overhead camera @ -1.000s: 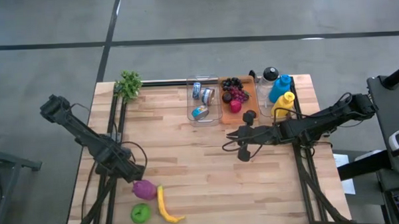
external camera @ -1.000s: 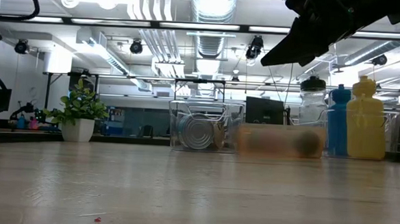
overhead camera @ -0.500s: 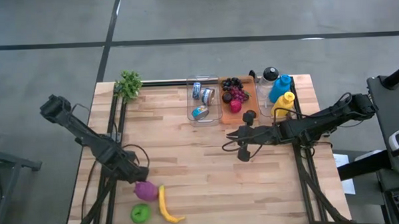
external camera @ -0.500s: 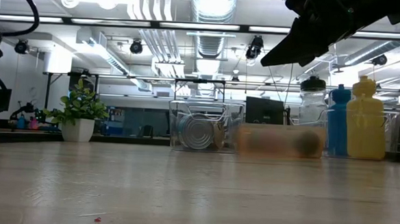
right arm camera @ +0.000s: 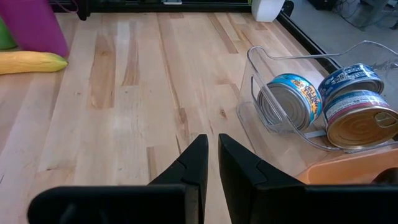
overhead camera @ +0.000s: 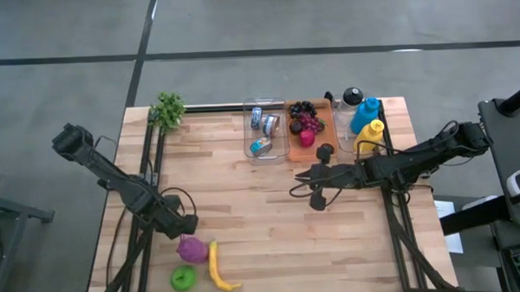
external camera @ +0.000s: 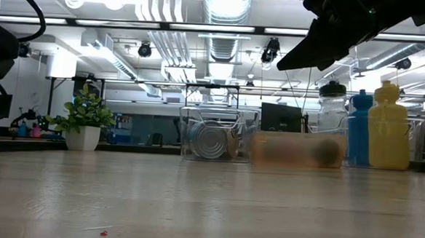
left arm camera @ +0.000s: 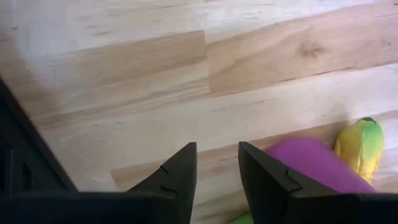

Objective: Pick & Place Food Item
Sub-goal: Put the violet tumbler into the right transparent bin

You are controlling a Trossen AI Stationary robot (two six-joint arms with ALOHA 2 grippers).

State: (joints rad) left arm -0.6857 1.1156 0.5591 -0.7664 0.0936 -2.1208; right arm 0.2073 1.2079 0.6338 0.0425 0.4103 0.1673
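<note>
The left gripper (overhead camera: 183, 227) hangs low at the near left of the table (overhead camera: 245, 207), just beside the purple fruit (overhead camera: 190, 248), with the yellow banana (overhead camera: 214, 267) and a green fruit (overhead camera: 183, 277) lying close by at the table's near edge. In the left wrist view its fingers (left arm camera: 180, 171) stand a little apart with bare wood between them and hold nothing; the purple fruit lies just past one fingertip. The step in hand looks like the reach for a food item, with no grasp made yet. The next move calls for bringing the jaws over the purple fruit, opening wider to span it, then closing. The right gripper (overhead camera: 298, 186) waits above mid-table near the clear bin of cans (overhead camera: 265, 128), its fingers nearly together and empty.
</note>
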